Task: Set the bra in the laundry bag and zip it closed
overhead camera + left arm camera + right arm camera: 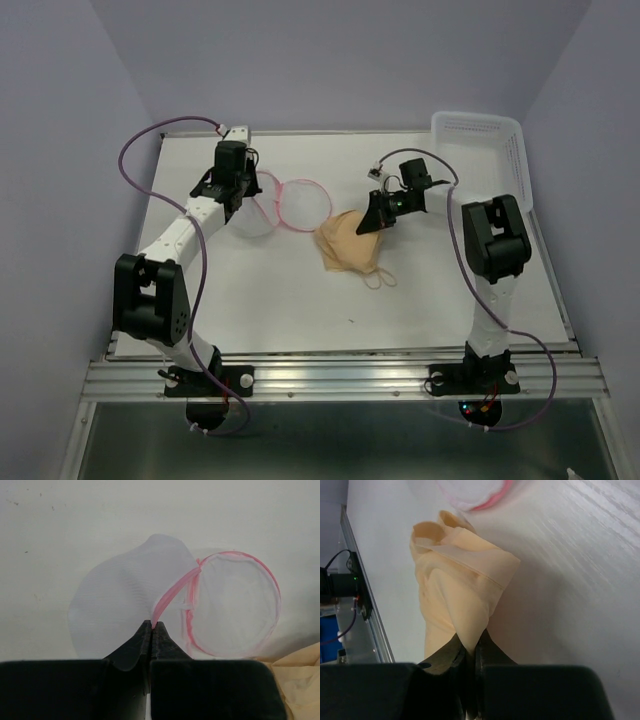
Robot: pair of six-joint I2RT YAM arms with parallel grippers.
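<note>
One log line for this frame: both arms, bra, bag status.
left fingers: shut on laundry bag pink rim | right fingers: shut on bra | bra: outside bag, beside it

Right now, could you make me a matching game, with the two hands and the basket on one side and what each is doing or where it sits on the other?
1. left hand
2. right hand
3. white basket

A. at the far right corner of the table
B. shut on the bra
C. shut on the pink rim of the laundry bag

Pairs: 1-C, 2-B, 3-A.
</note>
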